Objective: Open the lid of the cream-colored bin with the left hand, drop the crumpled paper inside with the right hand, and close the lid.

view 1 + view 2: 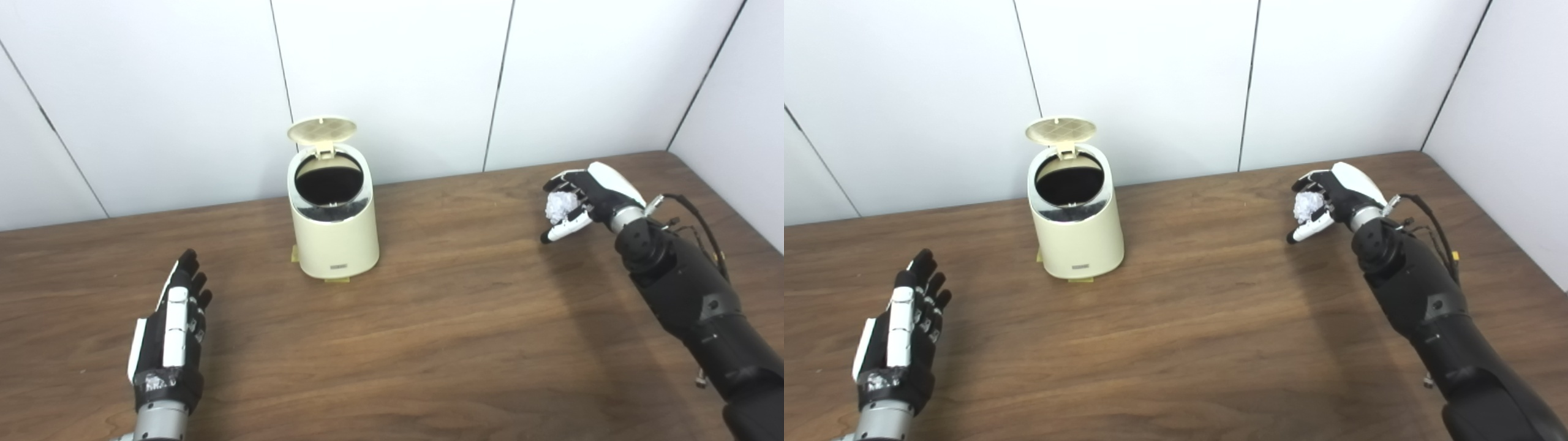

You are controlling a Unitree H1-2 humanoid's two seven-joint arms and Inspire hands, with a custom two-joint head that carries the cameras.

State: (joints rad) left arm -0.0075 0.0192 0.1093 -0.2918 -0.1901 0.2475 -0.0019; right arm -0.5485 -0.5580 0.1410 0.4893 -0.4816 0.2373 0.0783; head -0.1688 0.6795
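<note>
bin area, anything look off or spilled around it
Nothing spilled. The cream-colored bin stands upright on the table with its lid up. The crumpled paper is between the right hand's closing fingers, well clear of the bin. The left hand is open, holding nothing.

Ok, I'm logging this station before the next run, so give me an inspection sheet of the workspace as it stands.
Surface: brown wooden table, bare apart from the bin.
Job's things: cream-colored bin upright near the back wall, lid flipped up, opening dark; crumpled paper white, between the right hand's closing fingers.
Clutter: nothing seen.
Hands: left hand open, fingers extended, low over the table left of the bin; right hand closing around the paper, down at the table, well right of the bin.
Cables: black wires looped along the right wrist.
Surroundings: white panelled walls behind and to the right.
</note>
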